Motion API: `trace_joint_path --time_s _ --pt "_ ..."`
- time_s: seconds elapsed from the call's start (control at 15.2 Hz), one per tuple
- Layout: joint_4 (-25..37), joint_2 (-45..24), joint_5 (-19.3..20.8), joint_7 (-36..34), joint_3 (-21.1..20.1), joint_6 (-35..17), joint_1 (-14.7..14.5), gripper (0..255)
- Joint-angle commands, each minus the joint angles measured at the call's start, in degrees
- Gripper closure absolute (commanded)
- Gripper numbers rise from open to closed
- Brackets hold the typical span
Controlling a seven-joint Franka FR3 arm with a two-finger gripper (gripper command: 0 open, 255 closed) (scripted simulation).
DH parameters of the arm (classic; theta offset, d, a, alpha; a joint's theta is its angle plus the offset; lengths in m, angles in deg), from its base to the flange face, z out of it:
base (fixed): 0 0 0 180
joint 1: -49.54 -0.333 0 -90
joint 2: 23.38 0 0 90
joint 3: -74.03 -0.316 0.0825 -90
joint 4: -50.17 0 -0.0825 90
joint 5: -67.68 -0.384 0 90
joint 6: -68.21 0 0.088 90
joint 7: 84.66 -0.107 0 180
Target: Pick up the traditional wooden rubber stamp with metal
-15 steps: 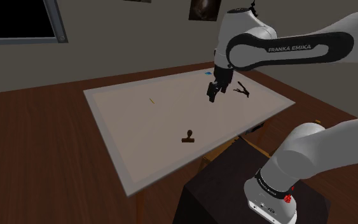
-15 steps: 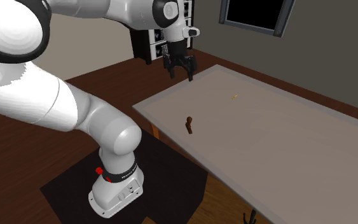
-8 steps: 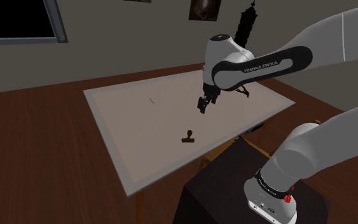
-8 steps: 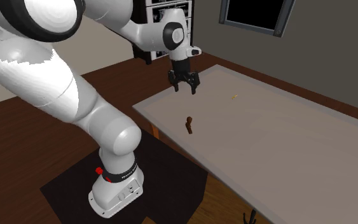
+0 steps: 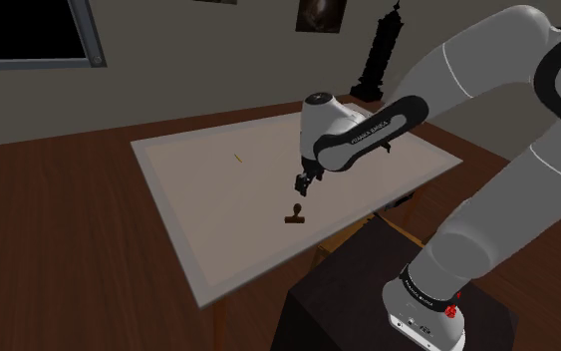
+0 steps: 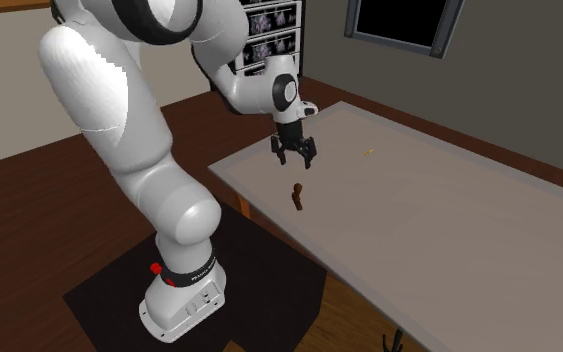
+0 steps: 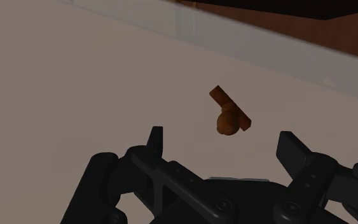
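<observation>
your pincer [image 6: 296, 157] hangs wide open with nothing in it, its two black fingers [image 7: 155, 137] well apart. the stamp [image 7: 228, 118] sits on the pale surface [image 5: 218, 189] just below the pincer and a little ahead of it, roughly on the line between the fingers but touching neither. it stands on its flat base [image 7: 225, 98] with the round brown knob [image 7: 227, 123] facing up toward the pincer.

expect it to be small, light and rigid, with nothing to crush, but it looks top-heavy enough that a nudge could tip it. the knob is likely smooth and curved, so close on its widest part or the neck under it, fingers squarely either side.

count: one stamp. beyond the pincer, well away, lies one thin yellowish sliver [image 5: 236, 158].
</observation>
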Motion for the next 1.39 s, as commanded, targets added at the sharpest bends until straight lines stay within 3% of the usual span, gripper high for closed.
trace_joint_path --time_s 0.0,0.33,0.99,1.06,1.32 --pt "1.0 -5.49 3.18 -2.93 -0.45 -3.83 0.51 0" --pt "5.29 -18.02 12.24 -10.21 0.7 -10.14 0.41 0" --pt "7.33 -25.93 18.7 -16.07 3.43 -15.18 -1.19 0" --pt "7.25 -26.0 18.85 -16.24 3.49 -15.31 -1.25 255" --pt "7.2 -26.02 18.94 -16.25 3.56 -15.4 -1.22 255"
